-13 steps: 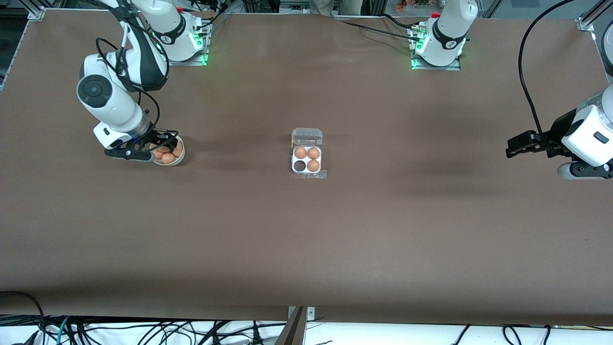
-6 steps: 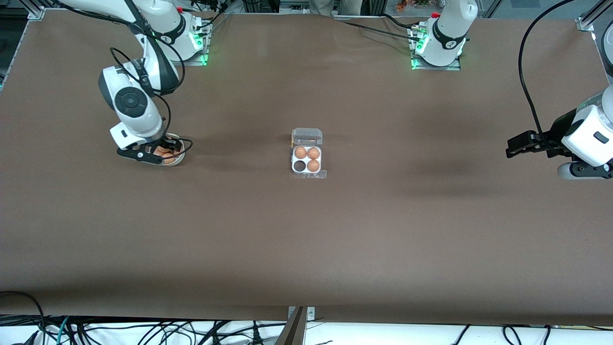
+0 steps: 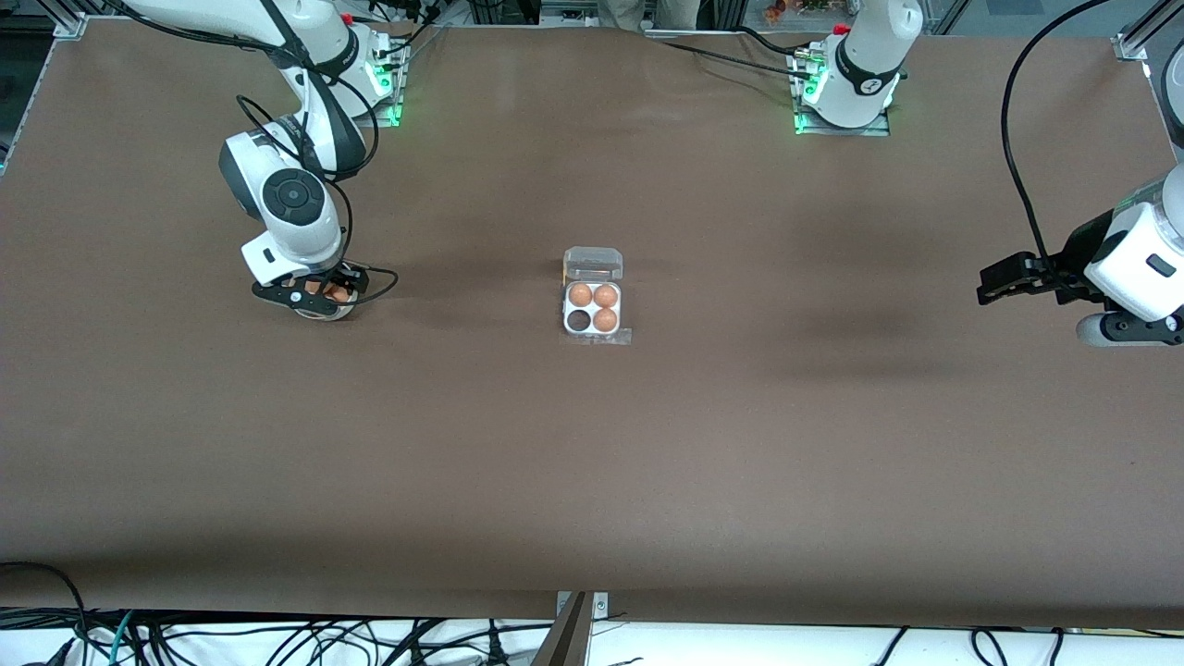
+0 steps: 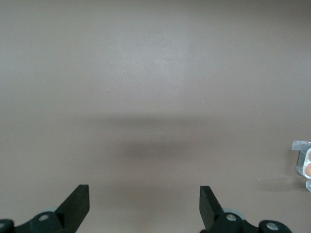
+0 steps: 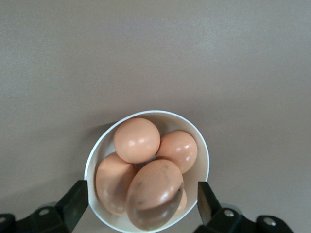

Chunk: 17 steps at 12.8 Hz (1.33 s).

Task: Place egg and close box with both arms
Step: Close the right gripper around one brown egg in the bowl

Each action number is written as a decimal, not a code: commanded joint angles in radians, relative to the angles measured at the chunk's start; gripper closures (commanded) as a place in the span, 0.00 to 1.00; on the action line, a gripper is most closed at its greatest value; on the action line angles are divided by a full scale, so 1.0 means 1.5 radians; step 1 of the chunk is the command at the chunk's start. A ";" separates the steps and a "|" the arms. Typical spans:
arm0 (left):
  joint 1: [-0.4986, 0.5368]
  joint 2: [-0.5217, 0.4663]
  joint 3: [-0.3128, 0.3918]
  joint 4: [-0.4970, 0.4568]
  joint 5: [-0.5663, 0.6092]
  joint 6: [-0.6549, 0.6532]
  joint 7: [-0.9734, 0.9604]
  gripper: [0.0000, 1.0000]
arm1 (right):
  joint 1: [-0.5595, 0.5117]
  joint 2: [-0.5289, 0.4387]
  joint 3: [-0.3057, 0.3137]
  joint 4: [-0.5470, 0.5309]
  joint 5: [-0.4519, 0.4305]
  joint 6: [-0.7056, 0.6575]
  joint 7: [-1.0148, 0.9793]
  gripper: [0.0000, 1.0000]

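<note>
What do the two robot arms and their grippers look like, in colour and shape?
Both arms are rounded white shells with black joint sections, and loose black cables run along them. The right gripper and the left gripper are black, each with two flat, wedge-shaped fingers. Green lights glow at both bases.

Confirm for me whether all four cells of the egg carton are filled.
No: in the front view the box holds three eggs, and the cell nearest the camera toward the right arm's end shows dark and empty.

I get even, diffuse overhead light on the matte table (image 3: pixel 703 444), no glare. A soft blurred shadow lies under my left gripper (image 4: pixel 144 204). Under my right gripper (image 5: pixel 142 204), eggs (image 5: pixel 137 140) show faint highlights.
</note>
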 commanded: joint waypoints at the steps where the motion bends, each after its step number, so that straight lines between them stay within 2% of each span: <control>1: 0.002 0.003 0.000 0.010 -0.005 -0.008 0.000 0.00 | -0.003 -0.008 -0.002 -0.005 -0.017 -0.015 -0.007 0.01; 3: 0.002 0.003 0.000 0.011 -0.005 -0.008 0.000 0.00 | -0.003 -0.013 -0.003 -0.005 -0.016 -0.025 -0.020 0.01; 6: 0.002 0.004 0.000 0.010 -0.005 -0.008 -0.001 0.00 | -0.003 -0.013 -0.004 -0.004 -0.017 -0.029 -0.027 0.12; 8: 0.002 0.004 0.000 0.010 -0.005 -0.008 -0.001 0.00 | -0.003 -0.014 -0.004 -0.003 -0.016 -0.030 -0.027 0.30; 11: 0.002 0.004 0.000 0.010 -0.005 -0.008 -0.001 0.00 | -0.003 -0.014 -0.004 0.000 -0.016 -0.037 -0.029 0.69; 14: 0.001 0.004 0.000 0.010 -0.005 -0.008 -0.002 0.00 | -0.003 -0.015 -0.004 0.006 -0.016 -0.046 -0.041 0.78; 17: 0.001 0.004 0.000 0.010 -0.005 -0.008 -0.002 0.00 | -0.003 -0.017 -0.003 0.020 -0.015 -0.064 -0.046 0.96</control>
